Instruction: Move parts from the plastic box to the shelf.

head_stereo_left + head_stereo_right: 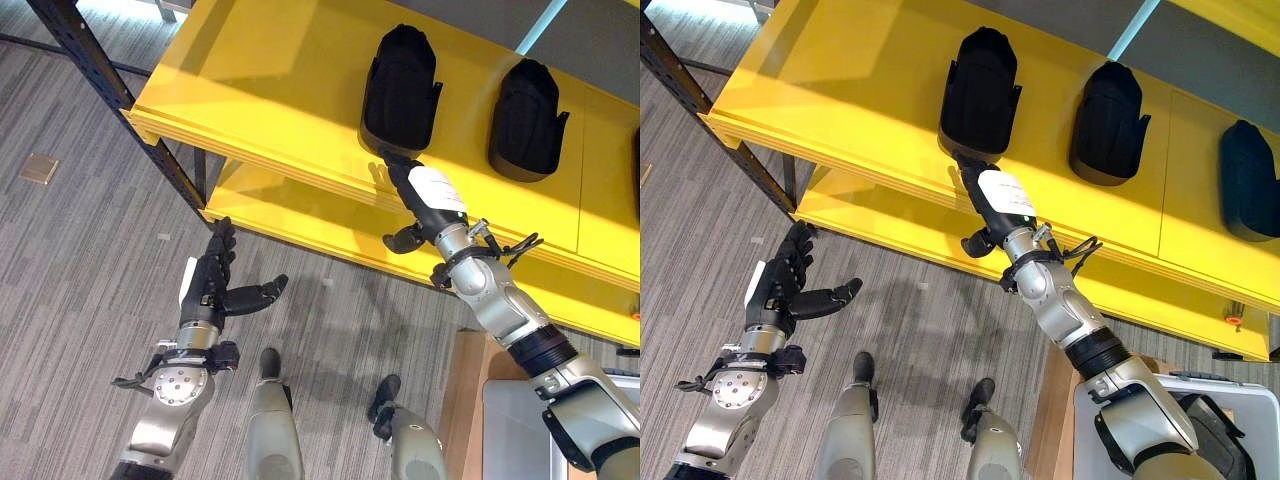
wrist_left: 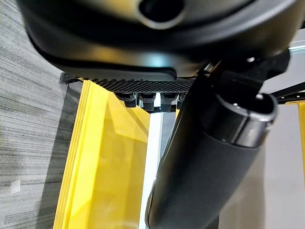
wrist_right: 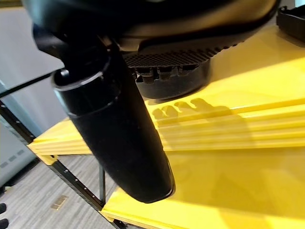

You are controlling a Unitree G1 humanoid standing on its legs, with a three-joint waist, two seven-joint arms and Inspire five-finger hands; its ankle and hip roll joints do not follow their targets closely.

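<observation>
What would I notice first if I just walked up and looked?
The big yellow shelf, bright against the grey floor, with black parts sitting in a row on its top board. The right hand reaches up to the shelf's front edge, fingers straight, just below the nearest part. The left hand hangs open and empty over the floor, lower down.
</observation>
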